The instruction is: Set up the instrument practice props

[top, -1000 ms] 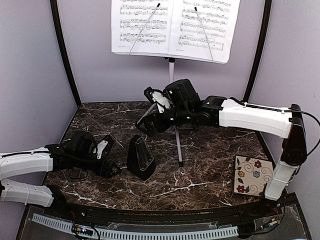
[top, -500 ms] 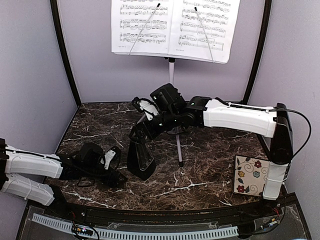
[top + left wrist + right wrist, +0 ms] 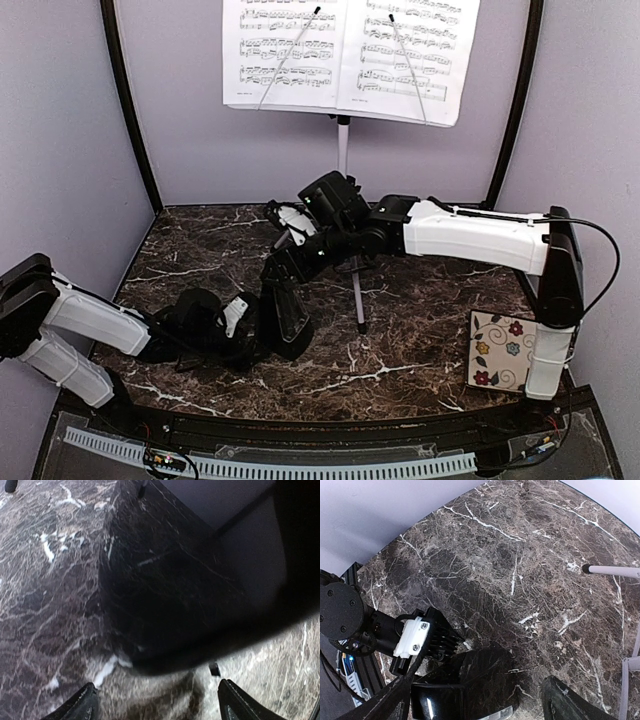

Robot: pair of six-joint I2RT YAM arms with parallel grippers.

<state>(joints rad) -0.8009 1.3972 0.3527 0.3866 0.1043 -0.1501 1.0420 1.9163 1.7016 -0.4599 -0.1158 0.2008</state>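
The white music stand (image 3: 343,140) rises at the back centre, its tripod legs (image 3: 357,292) on the marble table. Two printed music sheets (image 3: 350,55) rest on its desk. The black pyramid metronome (image 3: 283,312) stands in front of it. My left gripper (image 3: 248,330) is open, low at the metronome's left base; the left wrist view shows its glossy dark side (image 3: 190,585) just ahead of the spread fingertips (image 3: 80,707). My right gripper (image 3: 280,262) is open, pointing down just above the metronome's top (image 3: 480,690), fingers either side of it.
A floral-patterned tile (image 3: 506,349) lies at the front right of the marble table (image 3: 420,340). Purple walls with black posts (image 3: 128,110) close the back and sides. A stand leg (image 3: 615,571) shows at the right in the right wrist view.
My left gripper has slid right along the table up to the metronome's base. My right gripper has come left and down from near the stand pole to just above the metronome.
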